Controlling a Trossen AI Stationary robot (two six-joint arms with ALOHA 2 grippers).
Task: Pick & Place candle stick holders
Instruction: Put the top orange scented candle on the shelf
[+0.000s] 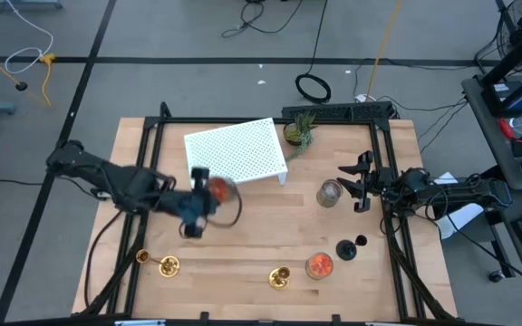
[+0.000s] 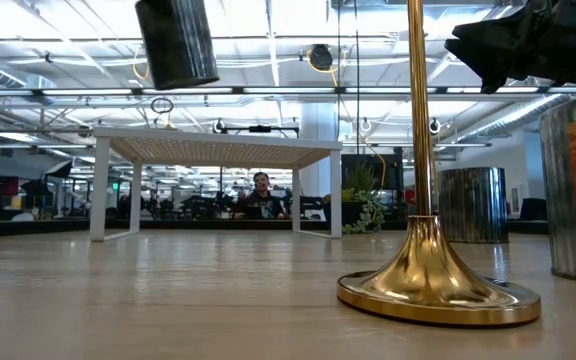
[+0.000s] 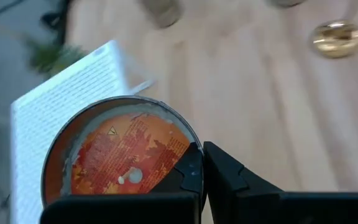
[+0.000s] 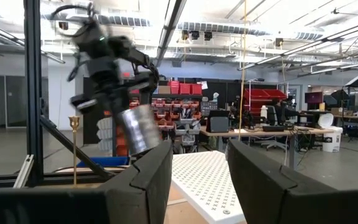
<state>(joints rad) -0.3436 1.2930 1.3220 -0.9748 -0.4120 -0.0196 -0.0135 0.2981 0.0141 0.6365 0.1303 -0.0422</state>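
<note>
Carrying an orange glass cup [image 1: 217,189] clamped by its rim in the left gripper [image 1: 208,192], raised off the table just beside the white rack [image 1: 238,149], transport step in hand, next needs lowering and release; right gripper [image 1: 361,181] waits, fingers apart

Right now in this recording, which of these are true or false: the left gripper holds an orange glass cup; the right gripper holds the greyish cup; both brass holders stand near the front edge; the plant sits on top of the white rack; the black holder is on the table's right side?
1. The left gripper holds an orange glass cup. True.
2. The right gripper holds the greyish cup. False: it is open beside the cup, holding nothing.
3. Both brass holders stand near the front edge. True.
4. The plant sits on the white rack. False: it stands beside it.
5. The black holder is on the right side. True.
</note>
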